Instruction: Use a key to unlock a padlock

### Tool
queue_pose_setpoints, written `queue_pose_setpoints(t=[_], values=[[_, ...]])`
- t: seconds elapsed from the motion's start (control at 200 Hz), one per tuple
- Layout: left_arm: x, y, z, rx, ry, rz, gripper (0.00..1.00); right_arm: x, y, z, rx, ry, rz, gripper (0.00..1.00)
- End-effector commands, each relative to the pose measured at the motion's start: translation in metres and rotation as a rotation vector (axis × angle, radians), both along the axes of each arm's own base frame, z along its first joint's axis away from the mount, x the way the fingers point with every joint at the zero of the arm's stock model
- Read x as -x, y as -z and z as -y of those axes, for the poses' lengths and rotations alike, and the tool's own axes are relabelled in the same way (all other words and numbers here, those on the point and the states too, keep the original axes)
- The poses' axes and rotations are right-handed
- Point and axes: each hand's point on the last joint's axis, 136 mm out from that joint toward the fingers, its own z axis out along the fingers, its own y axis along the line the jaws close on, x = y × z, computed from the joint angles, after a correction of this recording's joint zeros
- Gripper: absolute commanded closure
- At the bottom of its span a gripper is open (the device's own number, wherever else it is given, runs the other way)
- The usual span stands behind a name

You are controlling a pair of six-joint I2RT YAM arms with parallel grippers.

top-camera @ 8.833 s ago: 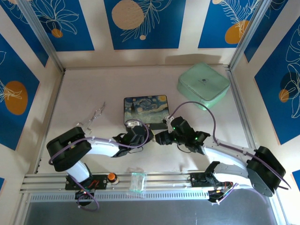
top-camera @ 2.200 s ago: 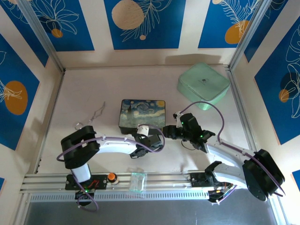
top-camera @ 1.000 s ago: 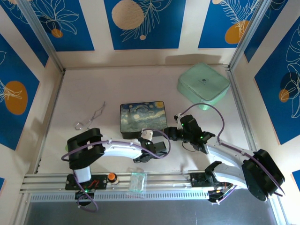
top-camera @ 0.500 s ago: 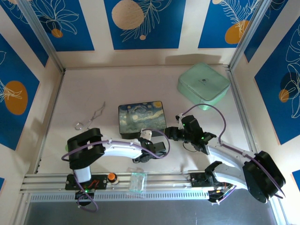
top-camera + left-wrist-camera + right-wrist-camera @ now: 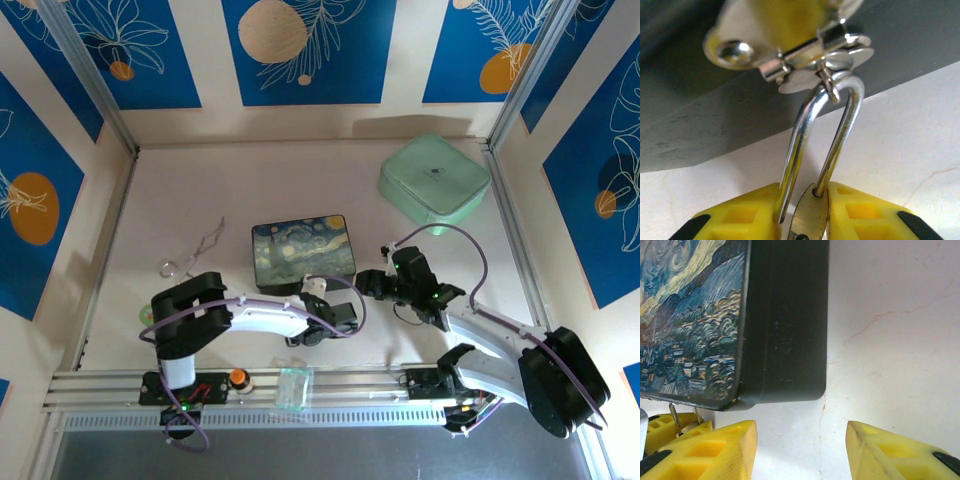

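Left gripper (image 5: 805, 200): your fingers pinch padlock (image 5: 811, 220) body, gap narrow. Shackle (image 5: 799, 142) rises straight from fingertips, hooks through ring of clasp (image 5: 790, 45) on dark wall of starry-night box (image 5: 785, 315). Right gripper (image 5: 800, 450): your fingers stand apart, nothing held, bare table (image 5: 890, 340) between them. Box corner just beyond tips; padlock off to their left, at box's near wall.
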Motion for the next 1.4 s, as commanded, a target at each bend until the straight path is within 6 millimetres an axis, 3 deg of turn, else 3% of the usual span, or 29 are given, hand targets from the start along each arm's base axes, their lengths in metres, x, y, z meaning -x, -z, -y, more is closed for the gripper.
queue_pose_setpoints(t=[0.0,0.31,0.475,0.69,0.91,0.945,1.066,1.191,1.236,1.391], values=[[0.008,0.006,-0.011,-0.066,0.015,-0.05,0.74,0.002,0.001,0.003,-0.016,0.015,-0.009,0.5],[0.012,-0.004,0.001,-0.034,0.049,-0.027,0.68,0.0,0.003,0.005,-0.012,0.021,-0.016,0.5],[0.014,-0.006,0.006,-0.053,0.055,-0.025,0.75,0.0,0.005,0.005,-0.014,0.019,-0.023,0.5],[0.015,-0.009,0.013,-0.026,0.074,-0.028,0.6,-0.001,0.005,0.005,-0.014,0.02,-0.024,0.5],[0.016,-0.022,0.02,0.083,0.088,-0.018,0.6,0.0,-0.006,0.005,-0.043,0.017,0.008,0.5],[0.016,-0.026,0.022,0.106,0.092,-0.016,0.59,0.002,-0.008,0.005,-0.047,0.011,0.019,0.46],[0.016,-0.044,0.024,0.192,0.1,0.003,0.4,0.007,-0.016,0.004,-0.071,-0.007,0.03,0.15],[0.014,-0.072,0.023,0.307,0.113,0.046,0.02,0.015,-0.032,-0.004,-0.106,-0.081,0.078,0.09],[0.013,-0.082,0.023,0.359,0.126,0.056,0.01,0.017,-0.037,-0.006,-0.116,-0.098,0.097,0.0],[0.005,-0.113,0.013,0.542,0.138,0.082,0.01,0.031,-0.05,-0.019,-0.136,-0.181,0.139,0.01]])
